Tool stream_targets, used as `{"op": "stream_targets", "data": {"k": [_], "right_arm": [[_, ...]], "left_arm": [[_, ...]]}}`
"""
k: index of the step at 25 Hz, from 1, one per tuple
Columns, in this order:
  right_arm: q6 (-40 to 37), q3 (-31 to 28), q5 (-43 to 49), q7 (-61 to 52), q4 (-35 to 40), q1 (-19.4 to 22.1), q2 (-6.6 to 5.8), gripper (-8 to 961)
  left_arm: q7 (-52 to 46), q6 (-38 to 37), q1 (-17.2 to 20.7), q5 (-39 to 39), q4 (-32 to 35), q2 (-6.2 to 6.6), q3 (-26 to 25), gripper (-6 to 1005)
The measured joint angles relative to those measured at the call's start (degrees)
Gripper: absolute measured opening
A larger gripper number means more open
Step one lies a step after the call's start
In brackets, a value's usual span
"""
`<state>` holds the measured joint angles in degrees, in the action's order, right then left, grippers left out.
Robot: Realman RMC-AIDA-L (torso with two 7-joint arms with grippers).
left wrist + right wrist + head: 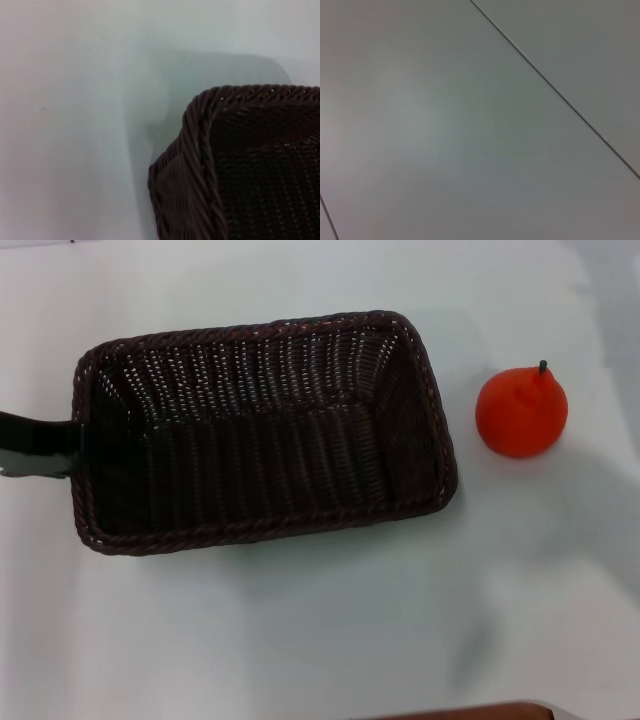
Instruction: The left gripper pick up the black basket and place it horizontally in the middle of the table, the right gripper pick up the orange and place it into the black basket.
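The black basket [262,430] lies lengthwise across the middle of the white table [300,640], its right end turned slightly toward the far side. It is empty. My left gripper [62,445] comes in from the left edge and lets go of the basket's left short wall at the rim. The left wrist view shows one basket corner [240,165] close up, with a soft shadow offset on the table. The orange [521,412] stands on the table just right of the basket, stem up, not touching it. My right gripper is out of view.
A brown object shows partly at the head view's near edge. The right wrist view shows only a plain pale surface [470,125] crossed by thin dark lines.
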<state>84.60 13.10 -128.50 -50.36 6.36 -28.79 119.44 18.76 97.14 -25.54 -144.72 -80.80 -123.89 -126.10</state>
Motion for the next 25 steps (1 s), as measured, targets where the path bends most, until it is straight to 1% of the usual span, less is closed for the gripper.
{"op": "stream_targets", "data": {"k": [1,9,12,14,15,17,19,21,23,24,25], "right_arm": [[0.0,0.0,0.0,0.0,0.0,0.0,0.0,945],[0.1,0.1,0.4,0.0,0.1,0.5,0.0,945],[-0.2,1.1,1.1,0.0,1.2,1.1,-0.05,945],[-0.2,3.6,4.0,0.0,3.8,1.9,-0.08,945],[-0.3,5.2,6.2,-0.6,5.7,2.4,-0.08,945],[-1.0,8.9,11.8,-4.0,10.7,3.4,-0.09,944],[-2.8,12.1,16.9,-11.3,16.6,4.5,-0.1,944],[-5.4,14.7,23.7,-21.5,23.8,5.6,-0.08,944],[-7.7,16.8,33.1,-33.9,32.7,6.2,-0.09,944],[-8.1,17.3,36.3,-38.1,35.8,6.3,-0.09,944],[-7.9,17.9,45.9,-49.3,43.4,6.1,-0.09,944]], "left_arm": [[0.0,0.2,0.0,0.2,-0.2,0.04,-0.1,312],[-0.5,1.9,-0.4,0.5,-3.7,0.3,-1.0,629],[-0.3,2.8,-0.5,0.6,-6.2,0.43,-3.5,752],[0.4,2.9,-0.5,1.0,-7.4,0.57,-6.1,866],[0.9,2.9,-0.5,1.3,-7.8,0.62,-7.4,923],[3.0,2.5,-0.4,3.4,-8.6,0.61,-11.0,923],[5.4,1.8,0.1,7.0,-8.7,0.49,-15.1,923],[8.3,1.2,0.8,11.7,-8.1,0.3,-19.3,923],[11.3,-0.2,1.9,16.9,-7.3,0.08,-22.1,923],[13.0,-1.3,2.9,20.0,-6.7,-0.04,-22.8,923],[14.4,-2.5,3.9,23.0,-6.1,-0.07,-23.2,923]]}}
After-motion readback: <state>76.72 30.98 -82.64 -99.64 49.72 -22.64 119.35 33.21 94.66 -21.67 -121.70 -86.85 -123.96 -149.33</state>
